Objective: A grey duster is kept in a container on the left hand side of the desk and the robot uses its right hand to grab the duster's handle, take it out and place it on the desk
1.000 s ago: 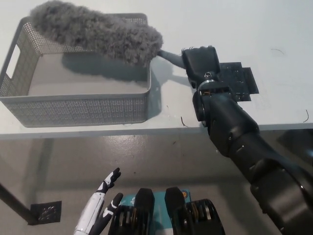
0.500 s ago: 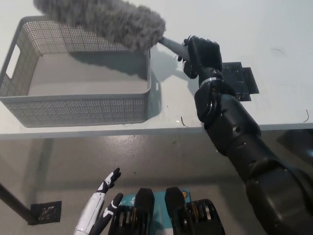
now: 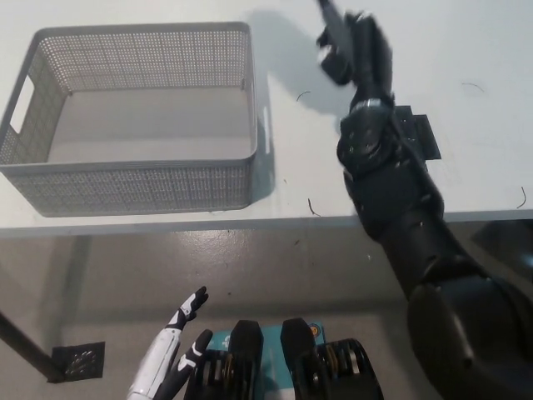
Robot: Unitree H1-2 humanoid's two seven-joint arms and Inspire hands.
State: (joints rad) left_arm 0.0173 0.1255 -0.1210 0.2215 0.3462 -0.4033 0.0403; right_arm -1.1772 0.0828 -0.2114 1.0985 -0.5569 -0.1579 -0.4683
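Observation:
The grey mesh container (image 3: 125, 187) stands on the left of the white desk (image 3: 483, 175) and has nothing in it. My black right hand (image 3: 354, 50) is raised high over the desk to the right of the container, shut on the duster's dark handle (image 3: 326, 12). Only a short stub of the handle shows at the picture's top edge. The fluffy grey head is out of the picture. My white left hand (image 3: 173, 357) rests low at the lower left, below the desk edge, with its fingers apart and holding nothing.
A flat black plate (image 3: 419, 135) lies on the desk just right of my right forearm. The desk's front edge runs across the middle of the picture, with grey floor (image 3: 275, 275) below it.
My right hand has lifted the duster up and away from the container. The fluffy head that rested on the container's far rim has left the picture. The left hand has not moved.

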